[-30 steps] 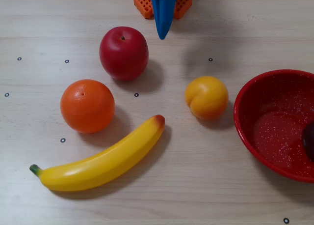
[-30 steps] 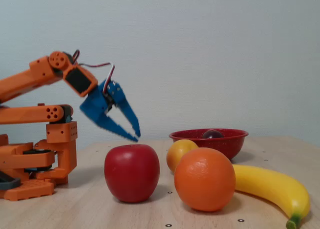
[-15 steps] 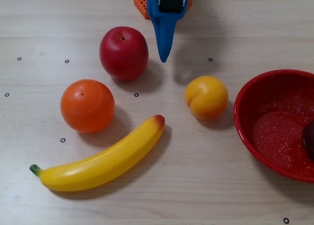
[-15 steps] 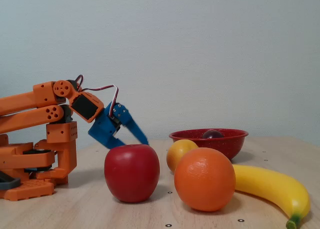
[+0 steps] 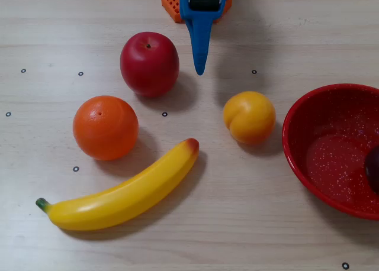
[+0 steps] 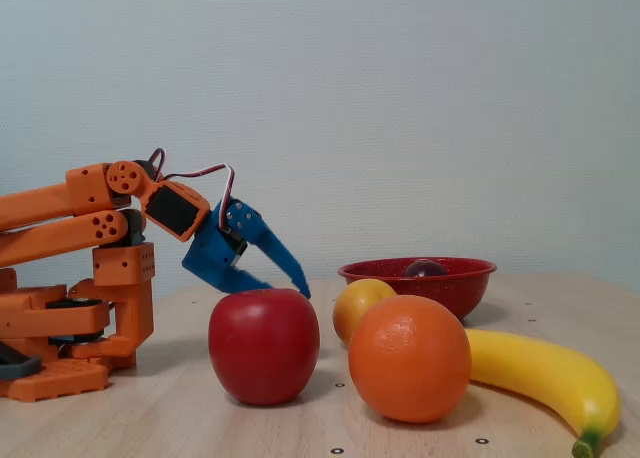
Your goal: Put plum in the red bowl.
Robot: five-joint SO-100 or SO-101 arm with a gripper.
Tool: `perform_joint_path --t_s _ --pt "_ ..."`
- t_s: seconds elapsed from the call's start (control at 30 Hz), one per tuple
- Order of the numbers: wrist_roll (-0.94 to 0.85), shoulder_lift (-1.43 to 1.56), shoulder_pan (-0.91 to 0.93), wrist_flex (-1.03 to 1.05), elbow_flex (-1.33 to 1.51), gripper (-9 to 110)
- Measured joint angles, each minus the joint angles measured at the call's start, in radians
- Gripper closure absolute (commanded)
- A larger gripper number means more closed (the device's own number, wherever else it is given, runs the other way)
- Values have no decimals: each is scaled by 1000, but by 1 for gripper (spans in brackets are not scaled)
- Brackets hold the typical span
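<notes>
the wooden table [image 5: 284, 235] fills the overhead view, and on it, from big to small, lie the banana [image 5: 124, 191] with its long axis running from about 8 o'clock up to 2 o'clock, the red bowl [image 5: 296, 149] at 3 o'clock against the edge of the view, the orange arm [image 6: 70, 233] folded low at the 12 o'clock side, then the apple [image 5: 149, 63], the orange [image 5: 105, 126] and the peach [image 5: 249, 116]. the plum [image 5: 373, 167] is already inside the bowl, a dark sliver at the 3 o'clock edge; in the fixed view its top just shows above the rim [image 6: 425, 268]. the pincer [image 5: 200, 70] hangs at 12 o'clock, tip pointing toward 6, empty, just beside the apple without touching it; in the fixed view its fingers look slightly parted, one hidden behind the apple. from the pincer the plum lies toward 4 o'clock, well apart, past the peach. judging by that, the task looks done and no reach remains. no brand, label or writing can be read; only small ringed dots mark the table.
</notes>
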Motion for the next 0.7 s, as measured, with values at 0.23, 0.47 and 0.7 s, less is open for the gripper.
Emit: perform_joint_path --t_s 0.23,0.47,0.7 --pt "-25 0 0 0 0 101" --pt "-60 0 -2 0 0 101" --pt "-60 0 -2 0 0 101"
